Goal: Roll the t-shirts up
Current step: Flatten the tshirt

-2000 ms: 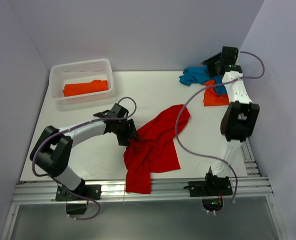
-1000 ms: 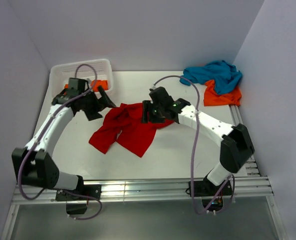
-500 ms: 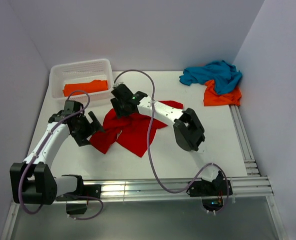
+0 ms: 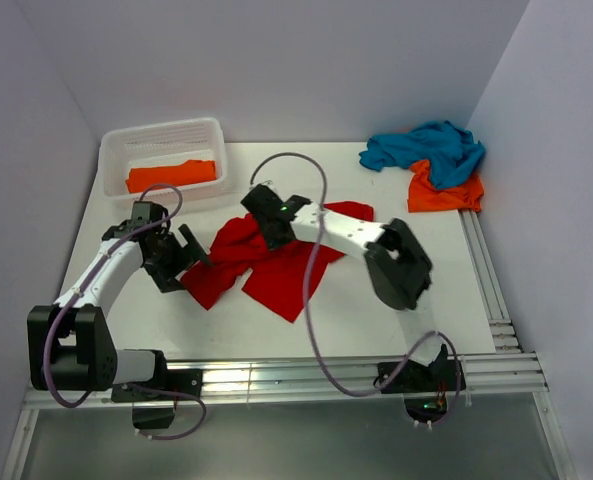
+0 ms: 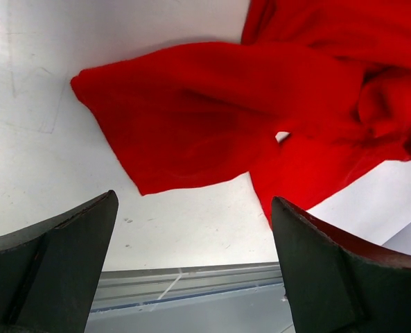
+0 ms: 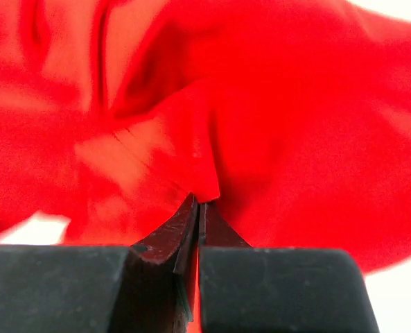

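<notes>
1. Over the last half second the right gripper [image 6: 199, 202] has slid rightward, dragging the red shirt [image 4: 276, 270] along.
2. The shirt lies crumpled and bunched in the middle of the table [image 4: 126, 320].
3. The right gripper's jaws pinch one fold of it. The left gripper [image 4: 188, 264], spread wide and empty, sits just beside its left edge.

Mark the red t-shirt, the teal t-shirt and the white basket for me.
red t-shirt [image 4: 281, 280]: top external view, on its flat near panel.
teal t-shirt [image 4: 431, 143]: top external view, middle of the crumpled heap.
white lattice basket [image 4: 166, 127]: top external view, on its far rim.
</notes>
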Robot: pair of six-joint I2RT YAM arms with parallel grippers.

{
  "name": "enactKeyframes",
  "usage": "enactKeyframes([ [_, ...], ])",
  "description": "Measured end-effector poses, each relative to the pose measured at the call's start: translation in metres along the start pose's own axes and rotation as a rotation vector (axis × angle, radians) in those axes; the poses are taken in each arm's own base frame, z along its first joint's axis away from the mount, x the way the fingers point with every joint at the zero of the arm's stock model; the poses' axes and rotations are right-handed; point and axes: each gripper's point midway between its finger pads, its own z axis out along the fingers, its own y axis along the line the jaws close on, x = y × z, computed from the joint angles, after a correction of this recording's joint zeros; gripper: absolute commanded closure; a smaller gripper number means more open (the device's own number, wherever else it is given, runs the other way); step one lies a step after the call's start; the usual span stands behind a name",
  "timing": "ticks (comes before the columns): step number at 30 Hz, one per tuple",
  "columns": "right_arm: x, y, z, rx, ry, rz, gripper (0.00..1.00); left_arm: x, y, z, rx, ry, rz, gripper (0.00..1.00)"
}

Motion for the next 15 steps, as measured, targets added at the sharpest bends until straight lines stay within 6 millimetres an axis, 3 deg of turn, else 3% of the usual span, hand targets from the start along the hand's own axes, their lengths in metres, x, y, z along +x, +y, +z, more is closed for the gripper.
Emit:
enactKeyframes([
  [4, 0.003, -0.014, -0.088, -0.114, -0.086, 0.116, 1.0, 0.005, -0.006, 0.002, 0.014, 0.006, 0.047, 0.03],
  [8, 0.01, -0.029, -0.177, -0.261, -0.219, 0.248, 1.0, 0.029, -0.023, 0.01, 0.029, 0.032, 0.158, 0.03],
  [11, 0.04, -0.038, -0.2, -0.32, -0.236, 0.305, 1.0, 0.055, -0.038, 0.017, 0.048, 0.064, 0.248, 0.03],
  [15, 0.1, -0.052, -0.184, -0.262, -0.104, 0.322, 1.0, 0.083, -0.041, 0.028, 0.029, 0.099, 0.299, 0.02],
])
